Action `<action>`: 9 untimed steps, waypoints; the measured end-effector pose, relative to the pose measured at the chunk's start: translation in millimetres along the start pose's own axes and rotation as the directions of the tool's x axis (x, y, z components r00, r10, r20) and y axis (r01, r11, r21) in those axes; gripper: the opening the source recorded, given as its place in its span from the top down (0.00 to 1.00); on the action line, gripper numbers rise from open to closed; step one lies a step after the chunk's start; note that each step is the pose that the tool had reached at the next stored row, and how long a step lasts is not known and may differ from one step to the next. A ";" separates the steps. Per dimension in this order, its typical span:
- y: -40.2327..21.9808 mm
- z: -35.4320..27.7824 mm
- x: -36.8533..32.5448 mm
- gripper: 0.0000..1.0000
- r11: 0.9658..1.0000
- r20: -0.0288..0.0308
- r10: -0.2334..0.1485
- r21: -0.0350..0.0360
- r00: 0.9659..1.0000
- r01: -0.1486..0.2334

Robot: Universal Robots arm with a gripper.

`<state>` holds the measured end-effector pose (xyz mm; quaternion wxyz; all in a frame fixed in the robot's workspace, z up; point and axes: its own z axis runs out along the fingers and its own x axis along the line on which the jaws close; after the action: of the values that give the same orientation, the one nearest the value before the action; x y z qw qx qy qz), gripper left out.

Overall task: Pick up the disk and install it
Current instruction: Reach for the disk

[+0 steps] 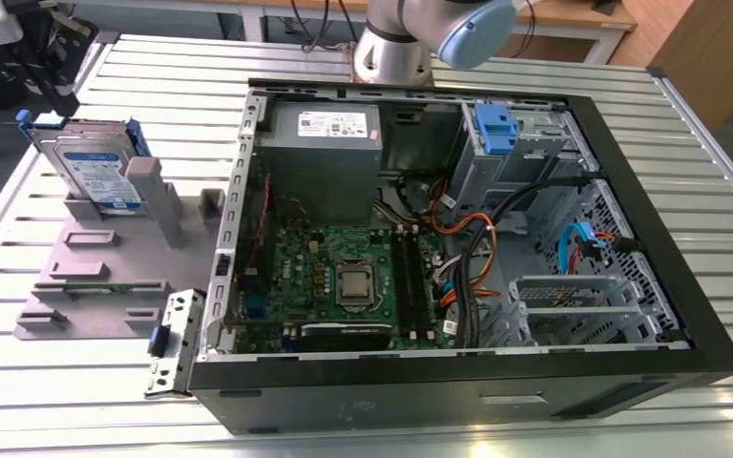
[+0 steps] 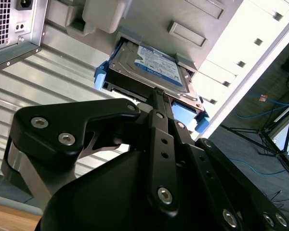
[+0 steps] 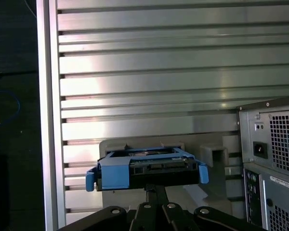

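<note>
Two wrist views both show the claw [image 3: 156, 191] with its black tips pressed together and nothing pinched between them. It's holding nothing right now.

Out in front of those tips is the disk [image 3: 144, 171]. It's a silver drive in a blue plastic frame, with the blue tab end facing the first wrist view. The second wrist view catches its blue-and-white label [image 2: 159, 62]. I can't tell whether the tips actually touch it.

In the exterior view the disk [image 1: 96, 176] is in the upper part of the exterior view's left. It stands on edge and leans back a bit in a grey plastic holder [image 1: 99, 262]. That holder lies flat on the slatted metal desk [image 1: 35, 391], just beside the open computer case [image 1: 710, 315].

The case takes up the middle and the exterior view's right, lying on its side with the panel off. Inside it:
- a grey power supply [image 1: 322, 143] sits toward the top
- a green board [image 1: 341, 272] lies below that
- a bundle of orange and black cables [image 1: 469, 234] runs beside the board
- a bare blue clip [image 1: 492, 129] sits in the drive cage at the upper right

The arm [image 1: 399, 43] shows at the top edge, behind the case.
</note>
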<state>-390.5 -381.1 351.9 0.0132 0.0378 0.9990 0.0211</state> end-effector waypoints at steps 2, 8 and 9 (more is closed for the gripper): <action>0.0 0.0 0.2 0.89 1.000 0.000 0.000 0.000 1.000 0.000; -0.1 3.0 0.3 0.89 1.000 0.000 0.000 0.000 1.000 0.000; -0.2 3.8 0.3 0.89 1.000 0.000 0.000 0.000 1.000 0.000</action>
<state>-390.7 -381.0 348.1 0.0132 0.0378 0.9990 0.0211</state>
